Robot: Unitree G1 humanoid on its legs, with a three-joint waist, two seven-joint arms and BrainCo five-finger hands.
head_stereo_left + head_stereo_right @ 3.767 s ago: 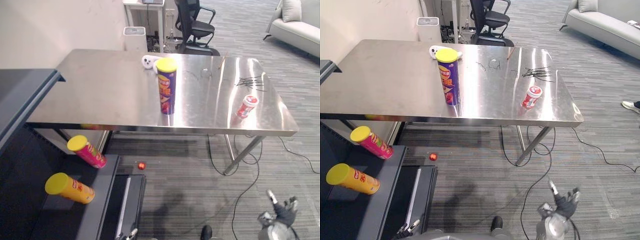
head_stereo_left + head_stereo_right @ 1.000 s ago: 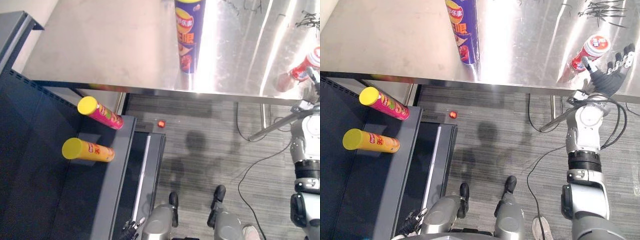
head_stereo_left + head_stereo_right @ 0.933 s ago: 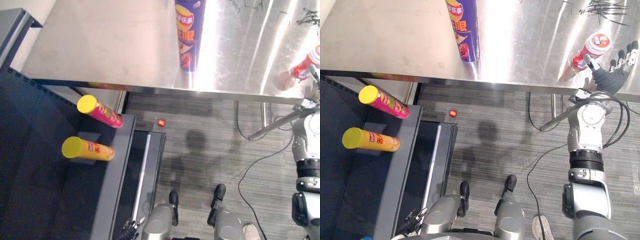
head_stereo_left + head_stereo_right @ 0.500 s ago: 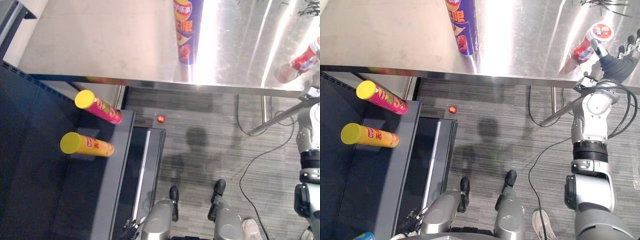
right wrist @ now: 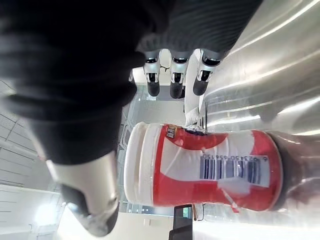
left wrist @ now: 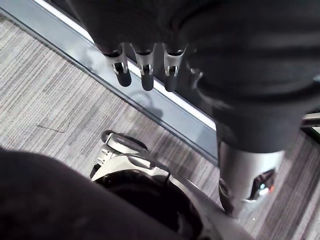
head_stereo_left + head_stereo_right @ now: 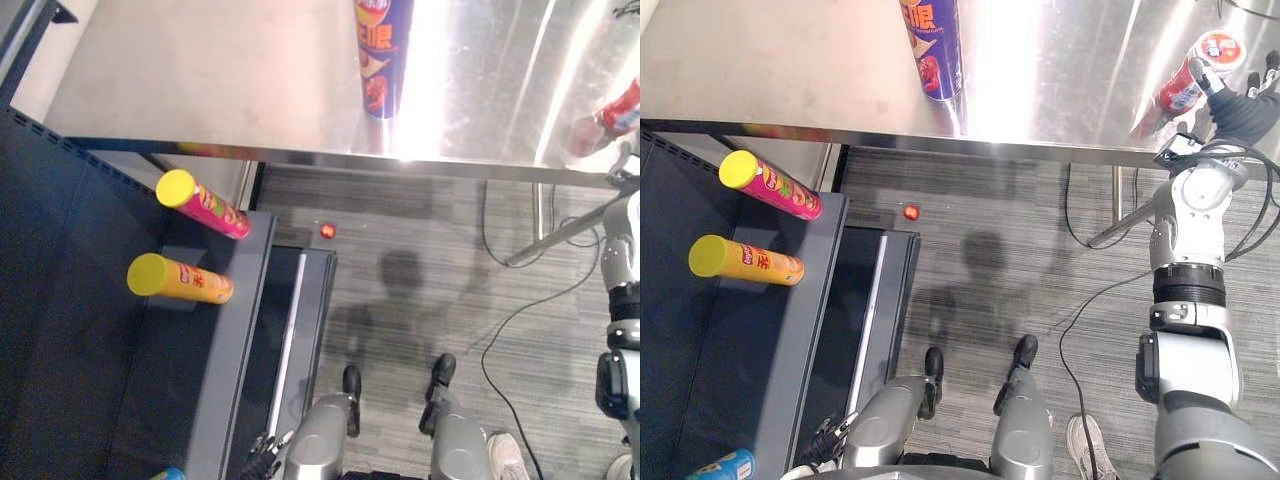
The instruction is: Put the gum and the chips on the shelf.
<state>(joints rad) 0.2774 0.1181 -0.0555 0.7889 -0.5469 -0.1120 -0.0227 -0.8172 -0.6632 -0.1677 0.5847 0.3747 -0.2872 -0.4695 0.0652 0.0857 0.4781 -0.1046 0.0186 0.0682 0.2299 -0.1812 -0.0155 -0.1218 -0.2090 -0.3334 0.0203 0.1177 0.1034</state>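
Barcode on gum bottle

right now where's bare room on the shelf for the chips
Bare shelf runs between the orange can and the blue can. Crowded around the pink can. The table left of the purple chips can is bare too.

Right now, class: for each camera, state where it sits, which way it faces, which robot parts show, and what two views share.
Left eye view: head, facing down at table, purple chips can, shelf; right arm shows.
Right eye view: head, same scene; right hand beside gum bottle.
Left wrist view: faces the floor; open left hand.
Right wrist view: faces the gum bottle; open right hand.
Shared: both right views show the gum bottle.
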